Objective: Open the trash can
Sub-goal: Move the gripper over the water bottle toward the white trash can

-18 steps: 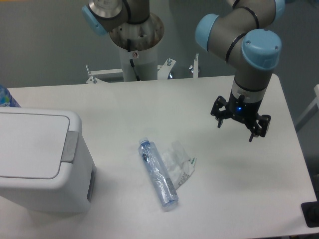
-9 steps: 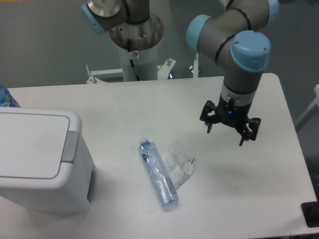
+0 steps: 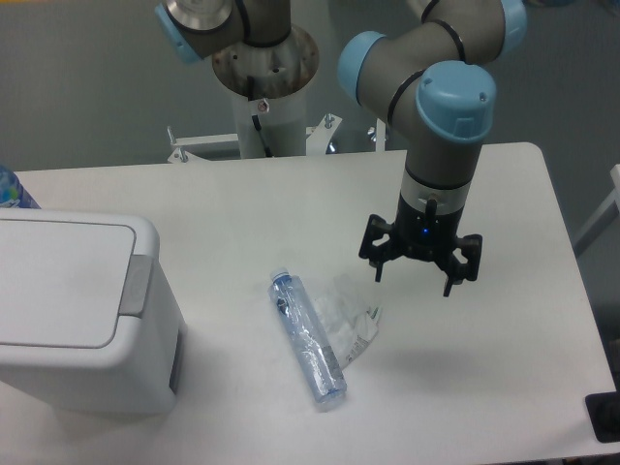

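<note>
The gripper [image 3: 419, 278] points down at a slight tilt, its 2 fingers spread wide apart, holding nothing.

The trash can [image 3: 73, 310] looks like smooth matt white plastic with a grey tab. The bottle [image 3: 307, 338] is clear glossy plastic beside a crinkled transparent wrapper [image 3: 347, 315]. The table [image 3: 252, 213] is matt white.

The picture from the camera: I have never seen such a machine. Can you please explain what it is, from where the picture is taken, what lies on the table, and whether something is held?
This is one robot arm, grey with blue joint caps, seen by a fixed camera looking down at a white table. At the arm's end is a two-finger claw, open and holding nothing, hanging above the table. At the left stands a large white trash can, lid closed, with a grey push tab. In the middle lie a clear plastic bottle and a crumpled clear wrapper beside it.
</note>
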You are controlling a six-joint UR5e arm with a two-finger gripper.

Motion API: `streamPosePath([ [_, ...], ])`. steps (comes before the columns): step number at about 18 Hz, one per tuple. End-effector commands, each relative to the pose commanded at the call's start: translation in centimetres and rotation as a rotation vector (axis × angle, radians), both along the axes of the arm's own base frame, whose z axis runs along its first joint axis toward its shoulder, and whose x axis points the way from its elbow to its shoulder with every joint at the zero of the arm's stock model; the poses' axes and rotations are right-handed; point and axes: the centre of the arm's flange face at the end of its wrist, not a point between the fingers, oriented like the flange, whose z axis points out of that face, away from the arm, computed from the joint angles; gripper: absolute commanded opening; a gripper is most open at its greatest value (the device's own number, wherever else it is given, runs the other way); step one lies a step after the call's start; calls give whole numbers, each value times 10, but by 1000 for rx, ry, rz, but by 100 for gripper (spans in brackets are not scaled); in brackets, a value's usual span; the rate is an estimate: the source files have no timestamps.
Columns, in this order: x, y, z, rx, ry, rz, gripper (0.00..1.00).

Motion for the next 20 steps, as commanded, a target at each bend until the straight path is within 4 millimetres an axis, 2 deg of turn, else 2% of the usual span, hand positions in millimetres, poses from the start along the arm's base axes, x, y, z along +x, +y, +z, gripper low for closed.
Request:
streamPosePath([
  [4, 15, 11, -2, 12, -17, -17, 100],
  [6, 22, 12, 7, 40, -30, 11, 100],
  [8, 33, 21, 15, 83, -78, 82, 100],
  [13, 52, 37, 38, 185, -153, 124, 100],
  [15, 60, 45, 42, 217, -199, 143, 100],
  [20, 75, 64, 91, 354, -283, 171, 100],
])
